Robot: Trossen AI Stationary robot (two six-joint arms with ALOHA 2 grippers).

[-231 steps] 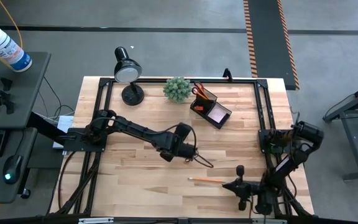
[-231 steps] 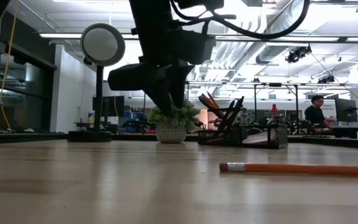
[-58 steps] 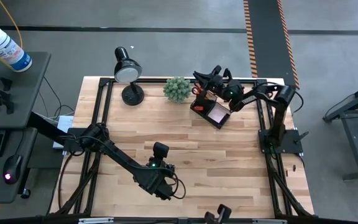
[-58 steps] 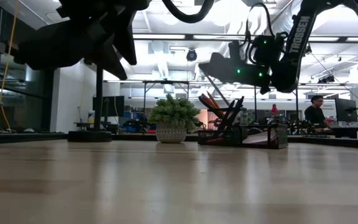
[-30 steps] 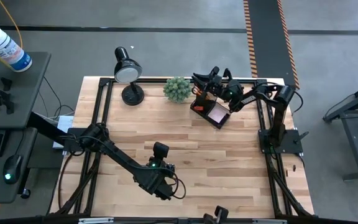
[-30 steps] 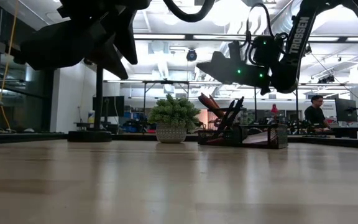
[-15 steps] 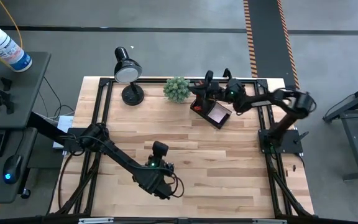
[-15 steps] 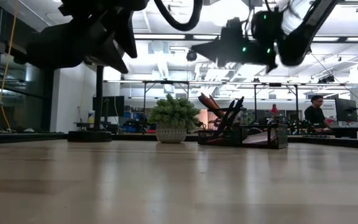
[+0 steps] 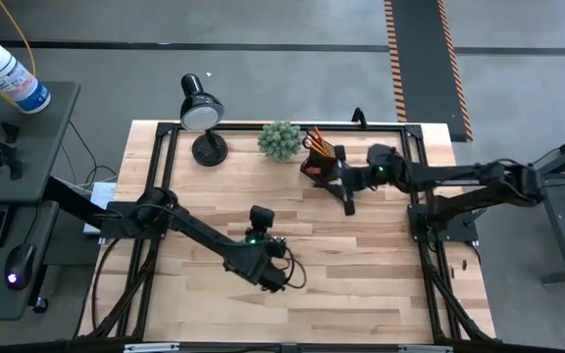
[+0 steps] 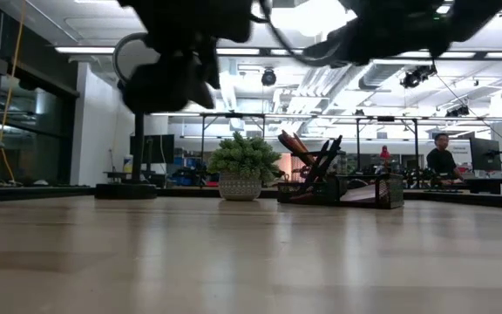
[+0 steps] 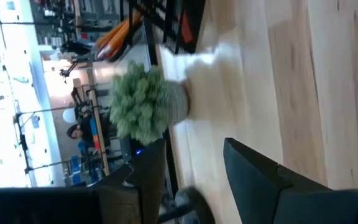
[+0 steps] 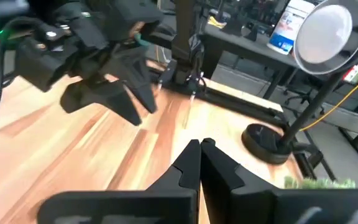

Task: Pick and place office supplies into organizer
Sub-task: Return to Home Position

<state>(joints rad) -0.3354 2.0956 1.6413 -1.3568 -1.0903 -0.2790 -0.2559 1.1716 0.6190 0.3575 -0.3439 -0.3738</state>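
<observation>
Organizer (image 9: 312, 165) at far edge, right of centre, beside plant ball (image 9: 280, 140); pencils (image 9: 314, 139) standing in its tall end. My right gripper (image 9: 347, 196) above its low end, fingers pressed together, empty. Left gripper (image 9: 277, 277) well apart, near-centre, fingers spread, empty. Right arm nearer; organizer lies far-right of its fingertips.

Desk lamp (image 9: 202, 110) beside plant ball (image 9: 280, 140) (far edge) — both upright.

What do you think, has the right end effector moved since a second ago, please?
Yes: the right end effector has left the organizer's pen cup, shifting toward the table's near edge.
</observation>
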